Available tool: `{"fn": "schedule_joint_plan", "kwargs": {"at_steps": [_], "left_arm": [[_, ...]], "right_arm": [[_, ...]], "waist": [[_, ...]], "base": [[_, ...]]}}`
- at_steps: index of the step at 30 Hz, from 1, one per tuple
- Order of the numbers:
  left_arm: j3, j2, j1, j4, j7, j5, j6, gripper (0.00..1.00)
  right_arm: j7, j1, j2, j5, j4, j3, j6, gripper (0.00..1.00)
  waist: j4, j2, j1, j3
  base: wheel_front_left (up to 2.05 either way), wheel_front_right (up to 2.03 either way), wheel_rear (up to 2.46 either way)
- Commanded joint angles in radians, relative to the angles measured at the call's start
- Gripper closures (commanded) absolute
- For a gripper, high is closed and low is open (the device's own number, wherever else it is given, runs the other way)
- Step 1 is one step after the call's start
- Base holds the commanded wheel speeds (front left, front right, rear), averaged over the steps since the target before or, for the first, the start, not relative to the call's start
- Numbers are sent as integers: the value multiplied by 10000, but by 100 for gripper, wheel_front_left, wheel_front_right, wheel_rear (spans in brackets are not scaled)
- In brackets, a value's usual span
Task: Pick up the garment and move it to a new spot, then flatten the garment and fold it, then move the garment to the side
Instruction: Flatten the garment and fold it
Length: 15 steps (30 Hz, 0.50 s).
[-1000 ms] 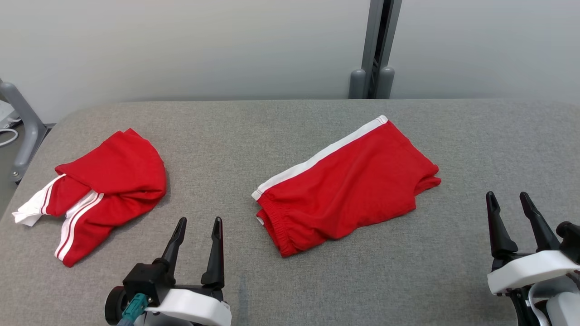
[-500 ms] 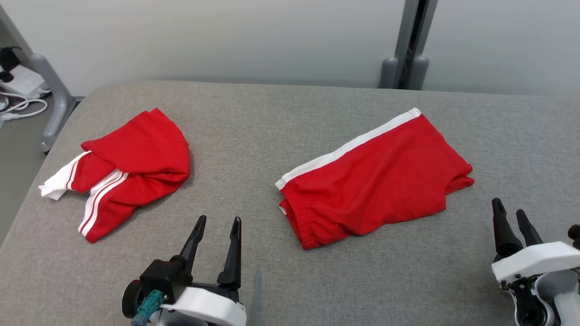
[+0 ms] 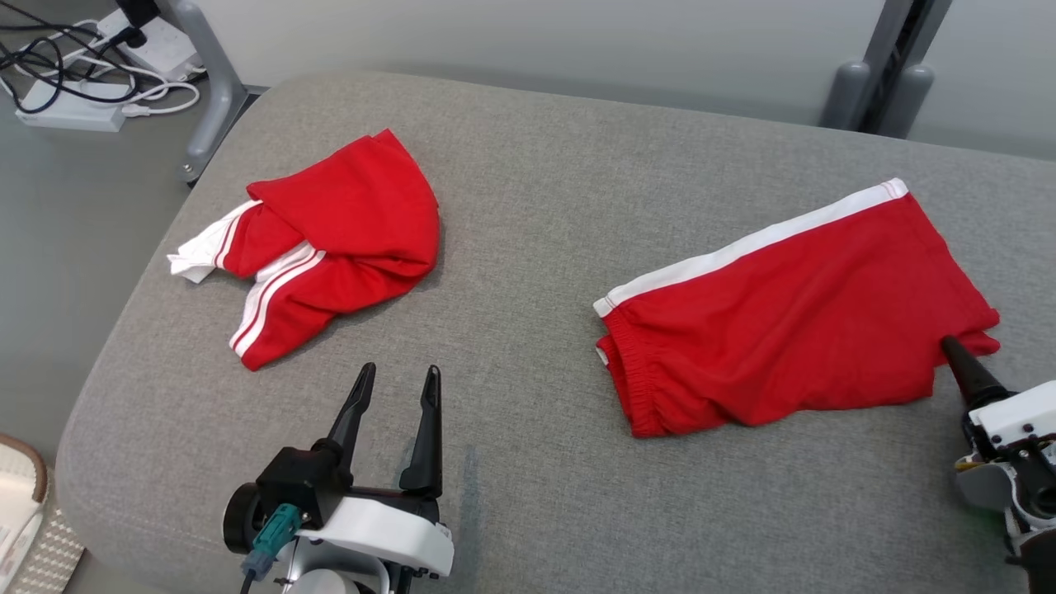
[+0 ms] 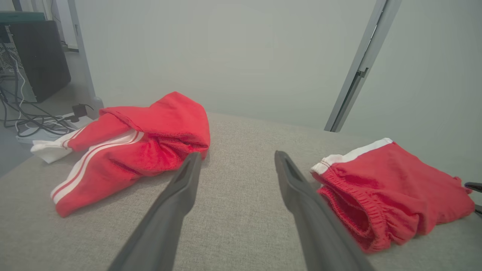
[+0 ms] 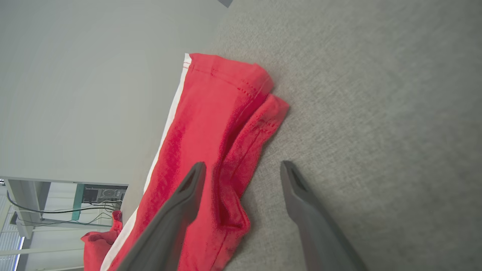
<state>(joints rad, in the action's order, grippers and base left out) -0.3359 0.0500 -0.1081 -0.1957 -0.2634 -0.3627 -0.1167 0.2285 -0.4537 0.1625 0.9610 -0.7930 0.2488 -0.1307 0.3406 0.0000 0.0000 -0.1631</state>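
Note:
Two red garments with white stripes lie on the grey padded table (image 3: 536, 198). One is crumpled (image 3: 346, 223) at the left, also ahead-left in the left wrist view (image 4: 143, 139). The other, flat folded shorts (image 3: 792, 322), lies at the right (image 4: 391, 180). My left gripper (image 3: 398, 375) stands open and empty near the front edge, between the two garments (image 4: 237, 154). My right gripper (image 3: 949, 345) is turned on its side at the shorts' lower right corner. In the right wrist view it is open (image 5: 243, 165), one finger over the red hem (image 5: 226, 124), the other over bare table.
The table's left edge drops to the floor, where a power strip with cables (image 3: 66, 107) lies beside a grey table leg (image 3: 206, 82). A grey post (image 3: 887, 82) stands behind the far right edge. A pale woven object (image 3: 16, 495) sits at the lower left.
The head camera has swung left and down, shifting the whole picture right. My right gripper has rolled onto its side and come in to the shorts' right corner. The left gripper has shifted a little.

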Motion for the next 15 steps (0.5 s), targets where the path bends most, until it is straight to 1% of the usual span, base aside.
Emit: {"fn": "schedule_joint_plan", "kwargs": {"at_steps": [1,3,7,15], "left_arm": [[-2,15,-163,38,-18,-20,-67,0],[-21,32,-206,18,-18,-10,-132,0],[-64,14,-312,-22,-18,61,-412,0],[-202,22,-493,97,-18,-164,-516,0]], "right_arm": [[127,-89,17,97,-285,10,-1,0],[252,-353,24,73,-687,85,-1,0],[443,-828,32,305,-1404,406,-1,0],[626,-1685,187,-157,-2686,282,-1,0]], "waist": [[279,0,0,-237],[411,0,0,-321],[606,0,0,-484],[747,0,0,-798]], "base": [[0,0,0],[0,0,0],[0,0,0],[0,0,0]]}}
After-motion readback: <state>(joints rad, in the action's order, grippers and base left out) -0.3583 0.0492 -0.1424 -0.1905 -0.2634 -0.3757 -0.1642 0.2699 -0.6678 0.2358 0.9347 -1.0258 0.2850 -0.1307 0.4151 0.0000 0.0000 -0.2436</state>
